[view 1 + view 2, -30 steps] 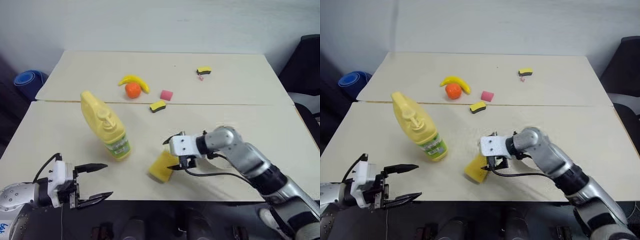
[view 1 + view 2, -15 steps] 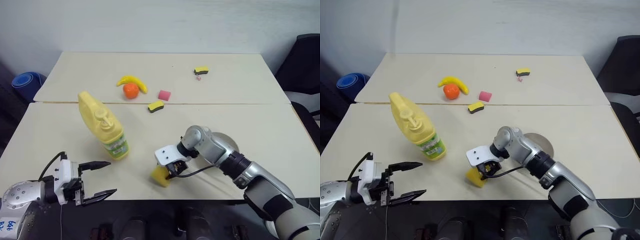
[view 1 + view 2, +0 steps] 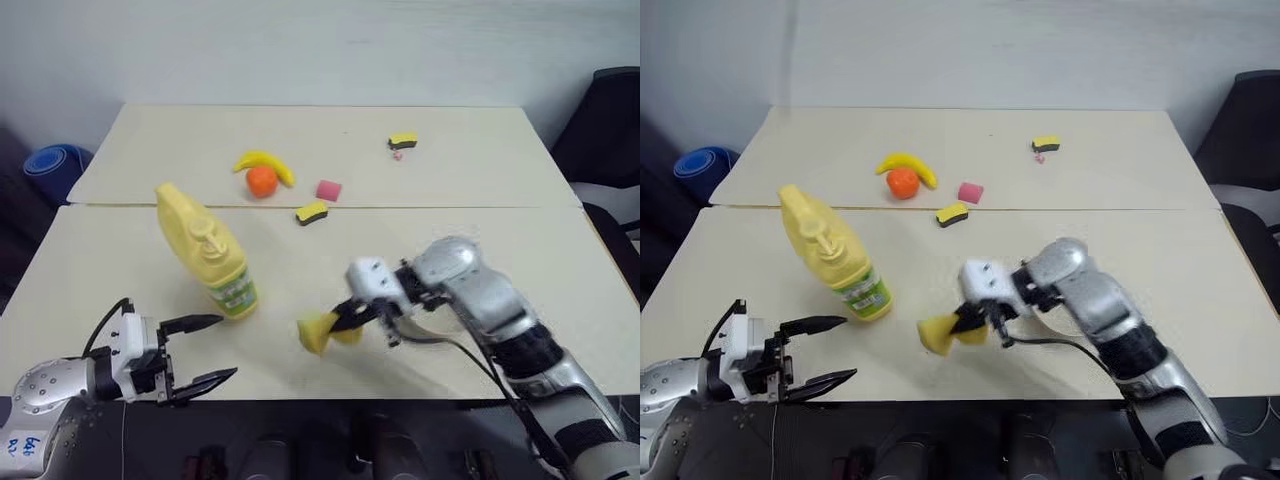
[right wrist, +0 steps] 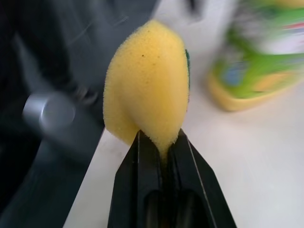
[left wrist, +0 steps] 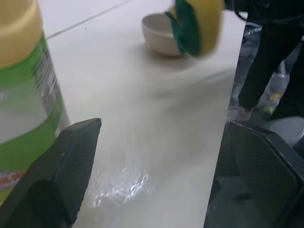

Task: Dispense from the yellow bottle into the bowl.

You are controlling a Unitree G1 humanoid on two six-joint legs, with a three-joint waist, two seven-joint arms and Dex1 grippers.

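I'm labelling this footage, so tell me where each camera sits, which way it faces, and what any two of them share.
Left eye and right eye: on the head, looking forward and down over the table; both arms show, and the yellow bottle.
Left wrist: on the left arm, along its open left claw toward the bowl.
Right wrist: on the right arm, along its right claw, shut on the yellow sponge.
Shared: both wrist views show that sponge and the bottle's label.
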